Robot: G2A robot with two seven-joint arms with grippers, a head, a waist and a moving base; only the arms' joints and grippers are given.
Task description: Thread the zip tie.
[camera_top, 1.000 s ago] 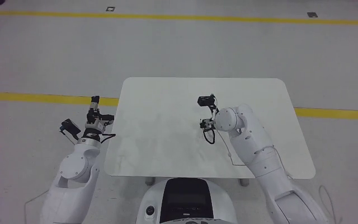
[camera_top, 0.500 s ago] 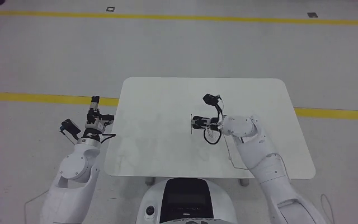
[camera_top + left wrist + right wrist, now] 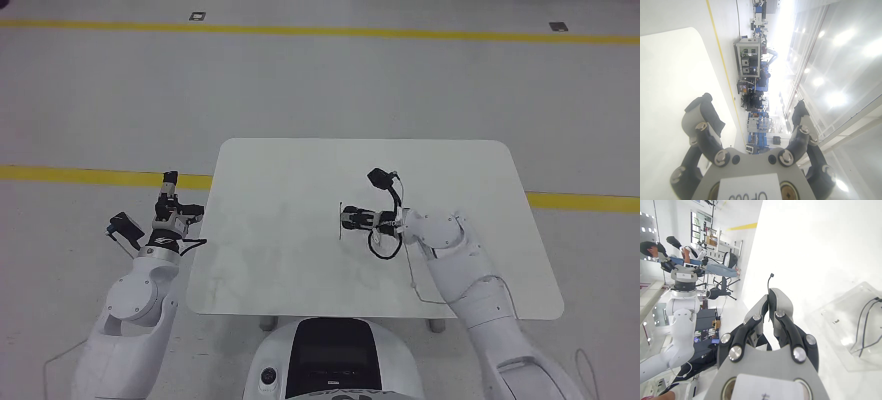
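My right gripper (image 3: 769,295) is shut on a thin black zip tie (image 3: 769,283). The strap sticks out past the fingertips and ends in its small square head. In the top view the right gripper (image 3: 348,217) hovers over the middle of the white table (image 3: 300,180), pointing left, with the zip tie (image 3: 340,215) as a short dark line at its tip. My left gripper (image 3: 751,108) is open and holds nothing. It sits off the table's left edge, and the left gripper (image 3: 169,183) points away from the robot.
A clear plastic tray (image 3: 853,325) with black zip ties (image 3: 865,317) in it lies on the table near the right gripper. The left arm (image 3: 682,306) stands beyond the table's edge. Bare table (image 3: 668,75) spreads beside the left gripper.
The right gripper has swung left toward the table's middle with the zip tie and now points left. In the last half second it barely shifted. The left arm has kept still.
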